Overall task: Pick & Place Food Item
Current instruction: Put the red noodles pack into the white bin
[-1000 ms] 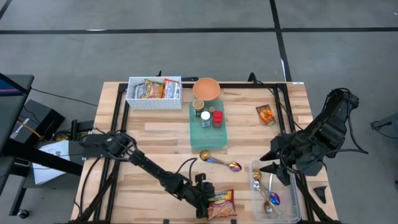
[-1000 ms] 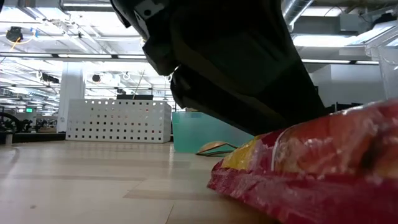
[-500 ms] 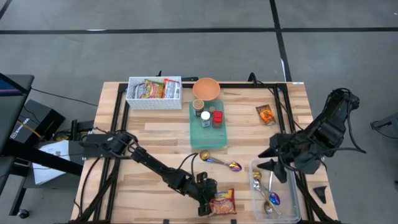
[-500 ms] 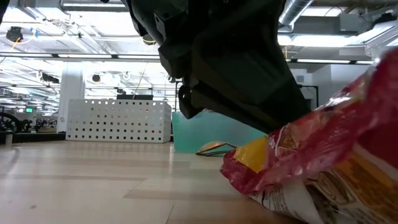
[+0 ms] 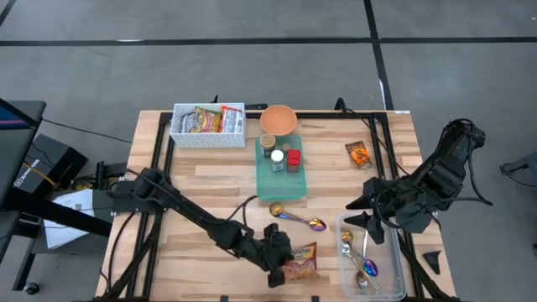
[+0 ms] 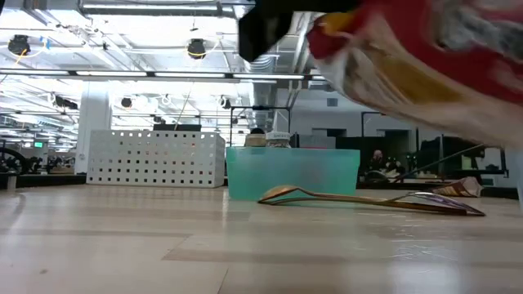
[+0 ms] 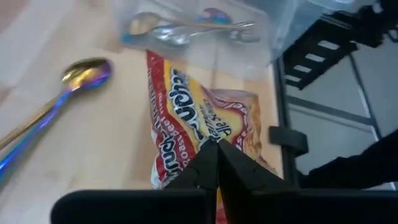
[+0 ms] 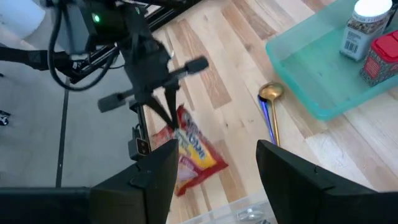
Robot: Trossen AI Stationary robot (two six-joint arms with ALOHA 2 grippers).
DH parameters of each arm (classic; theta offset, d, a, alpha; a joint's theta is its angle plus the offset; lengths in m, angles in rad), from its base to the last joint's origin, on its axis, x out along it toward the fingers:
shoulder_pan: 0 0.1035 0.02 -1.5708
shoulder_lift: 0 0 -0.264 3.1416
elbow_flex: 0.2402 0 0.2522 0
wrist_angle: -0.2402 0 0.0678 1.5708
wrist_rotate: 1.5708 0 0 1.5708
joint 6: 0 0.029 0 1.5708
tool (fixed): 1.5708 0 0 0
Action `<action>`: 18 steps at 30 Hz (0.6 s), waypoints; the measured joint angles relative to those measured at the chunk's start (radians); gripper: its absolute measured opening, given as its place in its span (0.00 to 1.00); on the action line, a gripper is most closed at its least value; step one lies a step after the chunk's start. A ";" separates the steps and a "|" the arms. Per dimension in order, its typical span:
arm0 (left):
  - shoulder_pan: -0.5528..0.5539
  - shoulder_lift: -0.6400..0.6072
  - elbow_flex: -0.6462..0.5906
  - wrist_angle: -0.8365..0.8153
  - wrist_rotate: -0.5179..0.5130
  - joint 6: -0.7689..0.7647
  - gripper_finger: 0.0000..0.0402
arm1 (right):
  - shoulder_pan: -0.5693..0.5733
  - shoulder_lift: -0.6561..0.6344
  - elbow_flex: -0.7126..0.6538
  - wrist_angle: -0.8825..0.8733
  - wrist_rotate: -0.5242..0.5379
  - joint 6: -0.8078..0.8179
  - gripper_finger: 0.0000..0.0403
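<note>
A red-and-yellow food packet [image 5: 302, 262] hangs near the table's front edge, to the left of the clear bin. It also shows in the left wrist view [image 7: 186, 112], in the right wrist view [image 8: 194, 152] and at the top of the low view [image 6: 409, 57]. My left gripper [image 5: 284, 257] is shut on it, its fingers [image 7: 211, 165] meeting in a point. My right gripper [image 5: 362, 215] waits open above the table's right side, over the bin's far end. Nothing is between its fingers [image 8: 149, 180]. My left gripper pinches the packet's end toward the table's left [image 7: 200, 135] between its two fingertips. The fingers slant down from the table's left. The packet hangs tilted below and beyond them, lifted clear of the table, as the low view shows.
A clear bin [image 5: 394, 268] with spoons stands at the front right. A gold-and-blue spoon [image 5: 298, 218] lies mid-table. Behind it is a teal tray [image 5: 281, 186] with jars. An orange bowl [image 5: 278, 120], a white basket [image 5: 207, 126] of packets and a small packet [image 5: 358, 154] sit farther back.
My left gripper has shut on the packet's end and risen. The packet first tipped up at the held end while the rest lay on the table, then came clear of the wood. My right gripper has stayed open where it was.
</note>
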 joint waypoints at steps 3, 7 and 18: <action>0.002 -0.038 0.000 -0.083 -0.032 -0.063 0.00 | 0.000 0.000 0.000 -0.001 0.000 0.000 0.53; -0.003 -0.095 0.000 -0.146 -0.146 -0.148 0.00 | 0.002 0.000 0.000 -0.002 0.008 0.000 0.53; -0.017 -0.319 -0.175 -0.183 -0.662 -0.463 0.00 | 0.010 0.012 0.000 -0.004 0.011 -0.001 0.53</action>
